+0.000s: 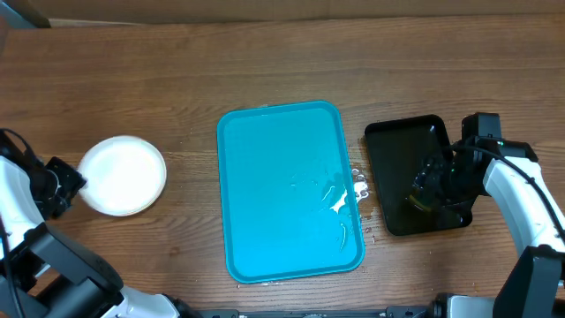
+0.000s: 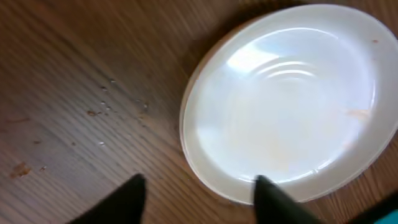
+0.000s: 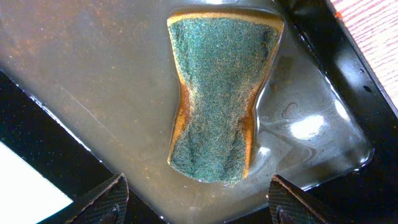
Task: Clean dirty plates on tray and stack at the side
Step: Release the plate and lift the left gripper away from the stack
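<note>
The plates (image 1: 123, 175) sit as a white stack on the wooden table left of the turquoise tray (image 1: 287, 190), which holds only water streaks. In the left wrist view the top plate (image 2: 286, 99) is white with a faint orange smear near its right rim. My left gripper (image 2: 199, 193) is open and empty, just off the stack's near edge; in the overhead it sits left of the stack (image 1: 60, 184). My right gripper (image 3: 196, 199) is open above the black tray (image 1: 415, 177), with a green-and-yellow sponge (image 3: 217, 93) lying loose in water in front of its fingers.
Water droplets (image 1: 359, 181) lie on the table between the turquoise tray and the black tray. Small crumbs (image 2: 99, 106) are scattered on the wood left of the plates. The black tray holds murky water (image 3: 112, 93).
</note>
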`<state>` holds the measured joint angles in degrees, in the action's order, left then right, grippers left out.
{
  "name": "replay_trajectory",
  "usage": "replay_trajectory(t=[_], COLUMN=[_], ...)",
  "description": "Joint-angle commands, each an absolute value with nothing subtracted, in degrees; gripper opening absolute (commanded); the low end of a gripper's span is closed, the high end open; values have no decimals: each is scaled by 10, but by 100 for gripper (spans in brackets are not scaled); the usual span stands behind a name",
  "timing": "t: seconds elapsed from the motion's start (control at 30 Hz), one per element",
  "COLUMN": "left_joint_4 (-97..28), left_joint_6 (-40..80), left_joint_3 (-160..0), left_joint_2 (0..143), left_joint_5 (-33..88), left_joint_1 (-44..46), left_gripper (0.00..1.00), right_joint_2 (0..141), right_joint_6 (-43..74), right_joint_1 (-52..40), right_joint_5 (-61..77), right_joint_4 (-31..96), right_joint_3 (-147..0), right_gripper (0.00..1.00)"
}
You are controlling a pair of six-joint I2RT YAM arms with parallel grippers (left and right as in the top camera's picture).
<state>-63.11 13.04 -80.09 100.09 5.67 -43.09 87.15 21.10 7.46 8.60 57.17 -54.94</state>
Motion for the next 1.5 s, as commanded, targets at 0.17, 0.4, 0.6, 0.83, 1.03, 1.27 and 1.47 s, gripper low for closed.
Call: replay_trajectory(t=[0.17,0.4,0.6,0.83,1.03,1.27,1.47], left_joint_4=[-732,-739,-747,-841,-860,-888,-886], left_joint_6=[45,18,17,-23,-41,-29,7], left_joint_3=[-941,-985,-985,-984,-984,-984,-984], left_joint_2=[943,811,721,658,565,510,510], left_joint_5=[125,119,117,138,137,151,148], left_joint_1=[-355,-220,-138,-109,-107,-107,-107], left_gripper=[100,100,100,100,100,100,100], right_joint_2=[839,732,640,627,583,491,466], right_joint_6=[183,145,120,103,64,61,62], right_joint_1=[74,72,60,59,49,12,12], right_joint_5=[99,158,185,232,318,316,319], right_joint_4=[584,615,636,666,665,664,666], right_joint_3=[-562,-619,-639,-639,-639,-639,-639], right_gripper=[73,78,78,74,91,100,100])
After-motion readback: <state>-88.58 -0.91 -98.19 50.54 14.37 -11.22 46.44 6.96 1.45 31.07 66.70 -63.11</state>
